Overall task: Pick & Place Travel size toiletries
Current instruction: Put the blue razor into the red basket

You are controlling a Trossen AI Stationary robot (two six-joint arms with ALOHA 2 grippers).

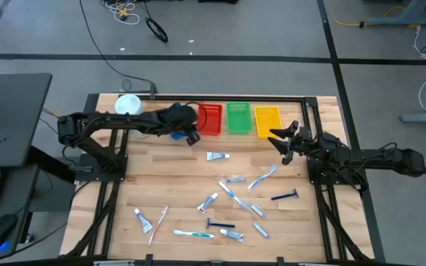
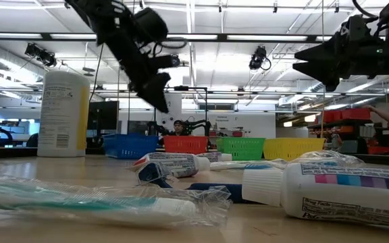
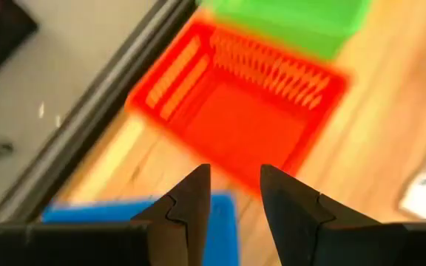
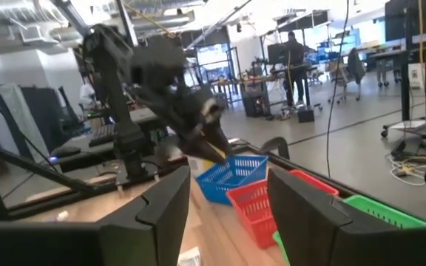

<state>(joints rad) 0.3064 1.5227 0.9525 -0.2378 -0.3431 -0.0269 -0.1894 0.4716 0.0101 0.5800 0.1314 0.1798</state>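
While the left gripper (image 1: 192,137) hovers between blue basket (image 3: 135,214) and red basket (image 1: 210,119), fingers narrowly parted and empty, its arm hides most of the blue one. Right gripper (image 1: 280,140) waits by the yellow basket (image 1: 267,121), fingers wide. Toiletries (image 1: 228,193) lie scattered on the table (image 1: 161,188).

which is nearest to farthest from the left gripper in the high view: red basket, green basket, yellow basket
From the left gripper:
1. red basket, right beside it
2. green basket, middle of the row
3. yellow basket, far end, nearer the right arm
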